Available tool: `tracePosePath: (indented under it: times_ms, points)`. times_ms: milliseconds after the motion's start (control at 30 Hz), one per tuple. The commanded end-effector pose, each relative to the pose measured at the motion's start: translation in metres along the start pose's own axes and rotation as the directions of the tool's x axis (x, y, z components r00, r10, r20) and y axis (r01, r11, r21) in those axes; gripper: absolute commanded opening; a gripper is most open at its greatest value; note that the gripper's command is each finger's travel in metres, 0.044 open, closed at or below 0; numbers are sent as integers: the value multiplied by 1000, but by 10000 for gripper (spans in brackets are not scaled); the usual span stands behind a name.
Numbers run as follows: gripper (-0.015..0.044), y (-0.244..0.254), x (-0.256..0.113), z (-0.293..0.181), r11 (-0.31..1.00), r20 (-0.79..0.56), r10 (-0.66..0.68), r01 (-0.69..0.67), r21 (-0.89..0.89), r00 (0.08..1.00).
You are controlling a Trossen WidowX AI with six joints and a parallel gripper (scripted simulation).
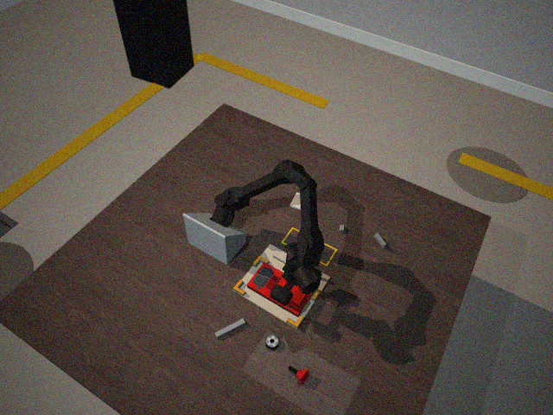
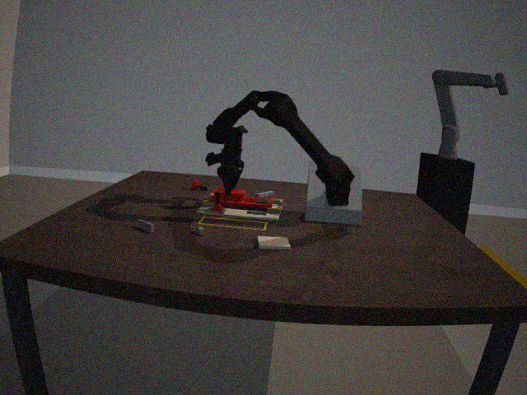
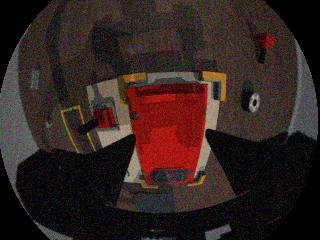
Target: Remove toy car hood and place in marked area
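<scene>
The red toy car (image 1: 257, 283) (image 2: 262, 202) (image 3: 187, 166) sits on a pale board (image 1: 264, 303) (image 3: 213, 111) with orange corners. Its hood (image 2: 240, 195) (image 3: 167, 112) is the raised red block on the car in the exterior view; the arm hides much of it in the top view. My gripper (image 1: 288, 282) (image 2: 230, 192) (image 3: 171, 135) is open and points down, low over the car, a finger toward each side. Whether a finger touches it I cannot tell. The marked area, a yellow outline (image 1: 332, 258) (image 2: 238, 227) (image 3: 70, 108), lies beside the board with nothing in it.
A red part with a black pin (image 2: 217, 206) (image 3: 105, 118) stands on the board's side toward the outline. A similar part (image 1: 301, 375) (image 2: 195, 184) (image 3: 265, 40), a wheel (image 1: 267, 341) (image 3: 248, 102), a pale bar (image 1: 230, 328), a pale slab (image 2: 273, 243) and small grey blocks lie around.
</scene>
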State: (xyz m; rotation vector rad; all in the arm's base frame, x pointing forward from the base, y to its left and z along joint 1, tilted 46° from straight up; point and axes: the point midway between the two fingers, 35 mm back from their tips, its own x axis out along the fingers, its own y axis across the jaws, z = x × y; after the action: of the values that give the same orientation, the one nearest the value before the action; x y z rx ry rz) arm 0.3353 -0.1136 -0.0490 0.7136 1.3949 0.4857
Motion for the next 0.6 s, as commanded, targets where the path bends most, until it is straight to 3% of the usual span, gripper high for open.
tracePosePath:
  times_ms: [0,367,500,567]
  points:
    - [440,0,3,0,1000,2,5,-5,5,1000]
    - [440,0,8,0,1000,2,5,-5,5,1000]
    - [335,0,6,0,1000,0,0,0,0,1000]
    - [322,0,6,0,1000,0,0,0,0,1000]
